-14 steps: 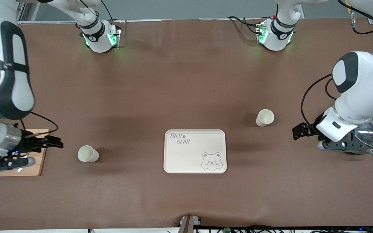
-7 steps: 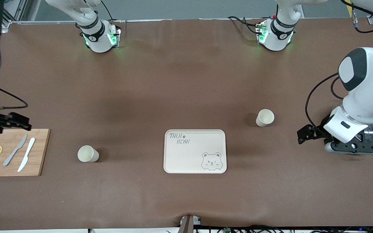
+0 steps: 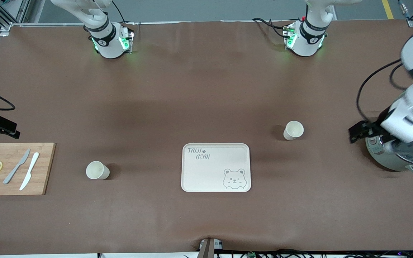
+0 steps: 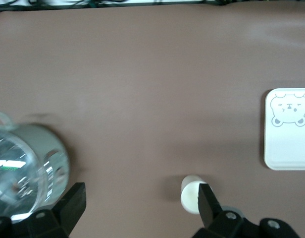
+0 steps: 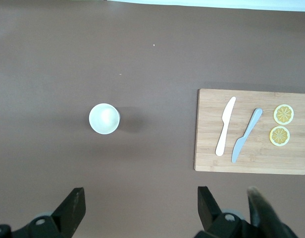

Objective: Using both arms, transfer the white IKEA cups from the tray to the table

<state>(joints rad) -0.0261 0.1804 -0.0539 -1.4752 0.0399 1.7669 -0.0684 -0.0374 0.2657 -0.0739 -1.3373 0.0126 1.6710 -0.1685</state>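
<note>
Two white IKEA cups stand upright on the brown table. One cup (image 3: 293, 130) (image 4: 193, 194) is toward the left arm's end, the other cup (image 3: 97, 170) (image 5: 104, 118) toward the right arm's end. The bear-printed tray (image 3: 216, 167) (image 4: 288, 130) lies between them with nothing on it. My left gripper (image 3: 360, 131) (image 4: 141, 203) hangs open over the table between its cup and the pot, holding nothing. My right gripper (image 3: 0, 125) (image 5: 141, 206) hangs open over the table's end by the cutting board, holding nothing.
A grey-green pot with a glass lid (image 3: 396, 154) (image 4: 24, 178) stands at the left arm's end, partly under that arm. A wooden cutting board (image 3: 14, 168) (image 5: 251, 131) with two knives and two lemon slices lies at the right arm's end.
Both arms have drawn back toward their ends of the table. The right arm has left the cutting board, uncovering the knives and lemon slices. The cups and tray have not moved.
</note>
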